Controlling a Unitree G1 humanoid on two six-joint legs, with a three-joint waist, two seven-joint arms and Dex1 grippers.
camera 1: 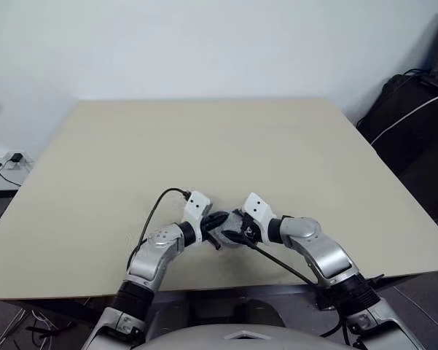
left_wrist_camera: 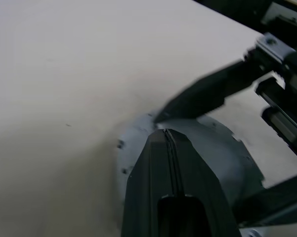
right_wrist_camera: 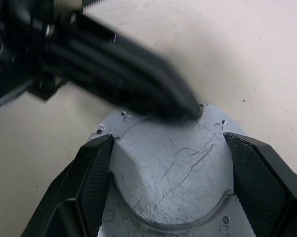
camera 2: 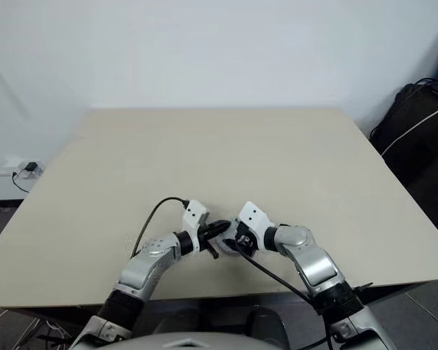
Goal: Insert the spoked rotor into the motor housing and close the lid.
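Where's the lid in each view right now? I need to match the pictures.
Left eye: lid between the two claws, near table edge.
Right eye: same spot.
Left wrist: under the shut left claw.
Right wrist: between the right claw's fingers.
Shared landmark: left claw's tip on the lid's edge.

Both arms reach in from the near edge, forearms angling toward each other so the 2 grippers meet in the middle. The left gripper (left_wrist_camera: 168, 136) has its 2 black fingers pressed together, tips pointing across at the right one. The right gripper (right_wrist_camera: 168, 163) holds its fingers (right_wrist_camera: 91, 173) spread wide, angled downward.
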